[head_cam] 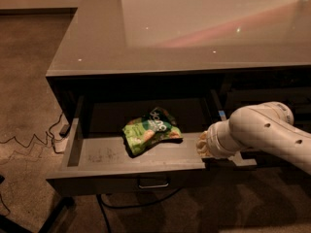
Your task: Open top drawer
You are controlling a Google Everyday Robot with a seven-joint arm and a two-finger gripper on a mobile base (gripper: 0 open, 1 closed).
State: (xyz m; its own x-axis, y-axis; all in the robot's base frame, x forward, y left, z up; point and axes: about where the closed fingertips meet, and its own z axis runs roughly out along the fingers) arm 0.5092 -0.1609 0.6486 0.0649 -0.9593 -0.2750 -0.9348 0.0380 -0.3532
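Observation:
The top drawer (pixel 104 182) stands pulled far out from under the grey countertop. Its dark front faces me, with a small metal pull (pixel 153 184) at its centre. The light grey scuffed inner tray (pixel 99 154) holds a green snack bag (pixel 151 133) near the middle. My white arm (pixel 265 132) comes in from the right. The gripper (pixel 202 144) sits at the drawer's right front corner, mostly hidden behind the wrist.
The glossy grey countertop (pixel 194 28) fills the upper view. Another dark drawer stack (pixel 265 91) lies behind my arm on the right. Cables (pixel 29 142) trail on the carpet at left, and one cable (pixel 109 211) loops under the drawer. A dark bar (pixel 34 221) crosses the bottom left.

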